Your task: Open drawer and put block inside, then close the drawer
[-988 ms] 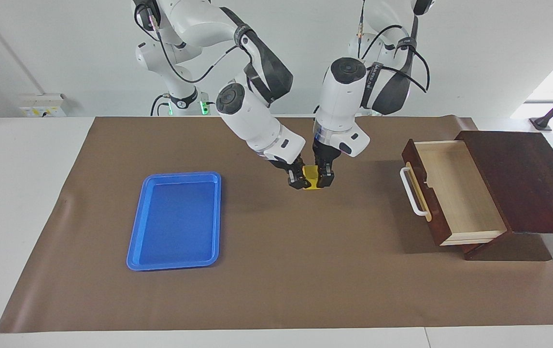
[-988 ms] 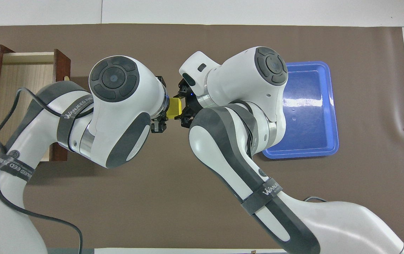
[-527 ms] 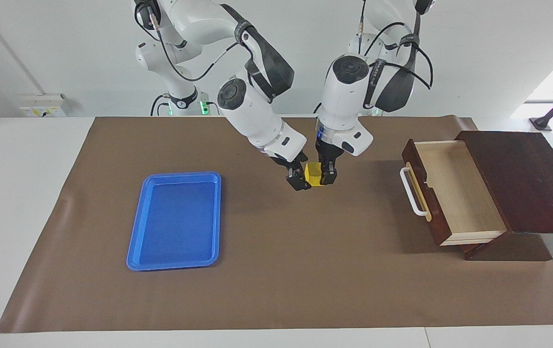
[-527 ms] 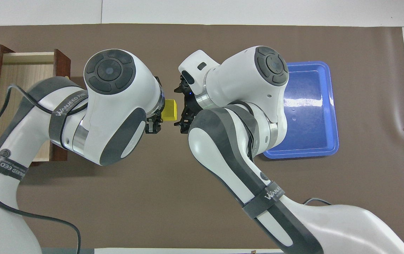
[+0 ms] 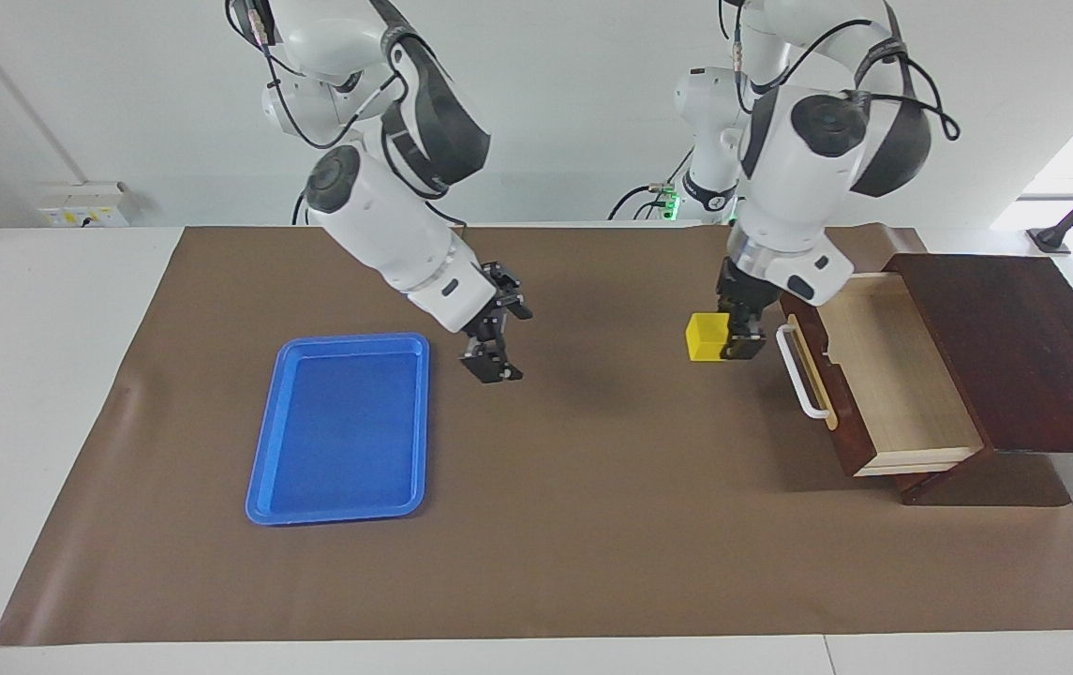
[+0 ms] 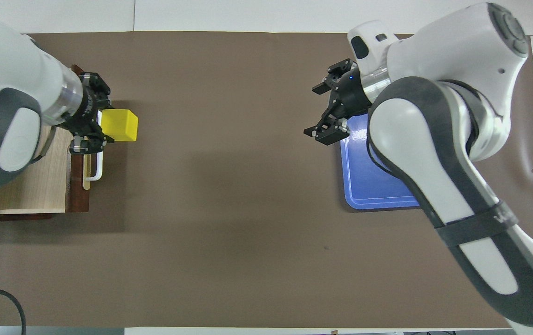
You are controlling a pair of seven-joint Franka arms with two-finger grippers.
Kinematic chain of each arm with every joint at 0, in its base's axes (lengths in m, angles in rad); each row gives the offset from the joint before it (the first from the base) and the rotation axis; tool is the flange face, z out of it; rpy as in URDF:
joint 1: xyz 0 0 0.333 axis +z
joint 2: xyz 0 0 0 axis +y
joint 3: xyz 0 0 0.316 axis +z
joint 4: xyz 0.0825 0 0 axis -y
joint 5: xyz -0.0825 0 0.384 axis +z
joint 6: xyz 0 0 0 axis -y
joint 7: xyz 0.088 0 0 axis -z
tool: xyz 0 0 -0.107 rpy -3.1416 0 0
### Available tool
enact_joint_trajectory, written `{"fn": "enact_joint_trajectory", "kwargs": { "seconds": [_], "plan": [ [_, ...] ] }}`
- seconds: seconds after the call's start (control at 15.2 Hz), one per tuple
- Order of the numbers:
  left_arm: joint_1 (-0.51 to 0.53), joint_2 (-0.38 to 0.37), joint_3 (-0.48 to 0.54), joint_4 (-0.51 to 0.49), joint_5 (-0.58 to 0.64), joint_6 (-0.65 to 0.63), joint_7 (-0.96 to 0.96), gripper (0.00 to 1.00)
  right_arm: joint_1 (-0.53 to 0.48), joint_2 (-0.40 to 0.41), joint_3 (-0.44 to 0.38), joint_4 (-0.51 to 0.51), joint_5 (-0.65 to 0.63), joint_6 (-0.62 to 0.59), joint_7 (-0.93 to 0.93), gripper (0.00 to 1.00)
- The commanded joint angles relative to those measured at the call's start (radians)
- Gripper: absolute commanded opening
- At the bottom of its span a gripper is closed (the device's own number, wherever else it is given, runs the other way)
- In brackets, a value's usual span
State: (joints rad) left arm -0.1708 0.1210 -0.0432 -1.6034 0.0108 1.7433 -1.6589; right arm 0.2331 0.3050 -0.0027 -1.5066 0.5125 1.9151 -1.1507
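Observation:
My left gripper is shut on the small yellow block and holds it above the mat, just in front of the white bar handle of the open drawer. The drawer's light wood inside shows nothing in it. In the overhead view the block sticks out of the left gripper beside the handle. My right gripper is open and holds nothing, raised over the mat by the blue tray's corner; it also shows in the overhead view.
The dark wooden box that holds the drawer stands at the left arm's end of the table. A flat blue tray lies toward the right arm's end. A brown mat covers the table.
The two grippers have parted. The left gripper has carried the block from the table's middle to the drawer's front. The right gripper has let go and drawn back toward the blue tray.

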Motion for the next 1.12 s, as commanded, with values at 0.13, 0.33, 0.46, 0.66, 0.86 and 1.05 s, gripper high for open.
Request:
{"fn": "enact_joint_trajectory", "kwargs": {
  "seconds": [0.13,0.33,0.46,0.66,0.86,1.05],
  "plan": [
    [0.149,-0.018,-0.009,-0.018,-0.003,0.005,0.178,0.00,-0.144,-0.021,0.013,-0.001,-0.144,-0.044,0.046,1.00],
    [0.209,-0.018,-0.007,-0.085,0.000,0.070,0.257,0.00,-0.193,-0.030,0.003,-0.001,-0.198,-0.054,0.080,1.00],
    [0.214,-0.012,-0.006,-0.150,0.003,0.140,0.272,0.00,-0.224,-0.044,0.000,-0.001,-0.233,-0.074,0.121,1.00],
    [0.257,-0.017,-0.006,-0.223,0.023,0.200,0.330,0.00,-0.247,-0.069,-0.011,0.000,-0.262,-0.134,0.227,1.00],
    [0.295,-0.018,-0.006,-0.240,0.023,0.205,0.343,0.00,-0.245,-0.098,-0.037,0.000,-0.295,-0.180,0.372,1.00],
    [0.310,-0.047,-0.007,-0.323,0.023,0.240,0.331,0.00,-0.242,-0.133,-0.039,0.005,-0.353,-0.250,0.582,1.00]
  ]
}}
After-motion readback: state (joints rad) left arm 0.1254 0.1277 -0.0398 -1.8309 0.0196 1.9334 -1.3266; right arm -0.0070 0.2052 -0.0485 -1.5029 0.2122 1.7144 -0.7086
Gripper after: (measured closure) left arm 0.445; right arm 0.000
